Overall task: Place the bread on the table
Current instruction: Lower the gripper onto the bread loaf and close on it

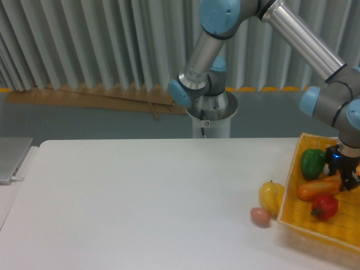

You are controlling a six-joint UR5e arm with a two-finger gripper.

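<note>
The bread (318,189), a golden orange-brown baguette, lies in the yellow woven basket (292,185) at the right edge of the white table (146,197). It lies slightly tilted, with its right end higher. My gripper (347,179) is down in the basket at the bread's right end, and its dark fingers (344,171) stand at that end. The fingers are small and partly cut off by the frame edge, so I cannot tell whether they are closed on the bread.
A green pepper (313,163) and a red pepper (324,207) lie in the basket on either side of the bread. A yellow fruit (271,195) and a small pinkish round item (260,216) lie on the table just left of the basket. A grey laptop (12,158) sits at the far left.
</note>
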